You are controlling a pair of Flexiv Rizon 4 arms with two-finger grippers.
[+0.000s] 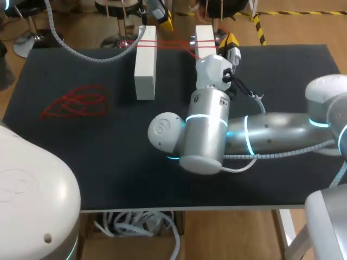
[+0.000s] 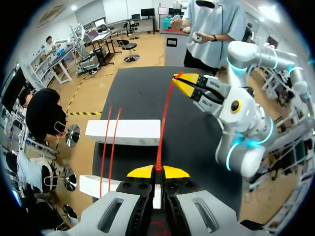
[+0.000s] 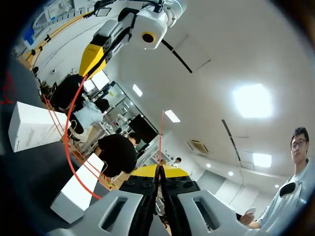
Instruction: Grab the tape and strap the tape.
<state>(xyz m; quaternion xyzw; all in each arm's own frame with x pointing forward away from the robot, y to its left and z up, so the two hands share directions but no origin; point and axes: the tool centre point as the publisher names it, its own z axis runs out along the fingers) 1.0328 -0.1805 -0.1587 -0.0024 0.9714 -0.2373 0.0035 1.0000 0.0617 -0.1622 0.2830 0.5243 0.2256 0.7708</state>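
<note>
At the frame's left, lying in loose red loops on the black table (image 1: 108, 162): a tangle of tape (image 1: 75, 103). Right of it, toward upper centre, standing side by side: 2 white blocks (image 1: 145, 65), with red tape (image 1: 173, 44) crossing their far ends. At top centre, pinching that red tape between closed fingers: the left gripper (image 2: 158, 170). Beside the right-hand block, clamping the other end of 1 slack strand, fingers closed on it: the right gripper (image 3: 160, 169), its arm lying across the frame's right half.
</note>
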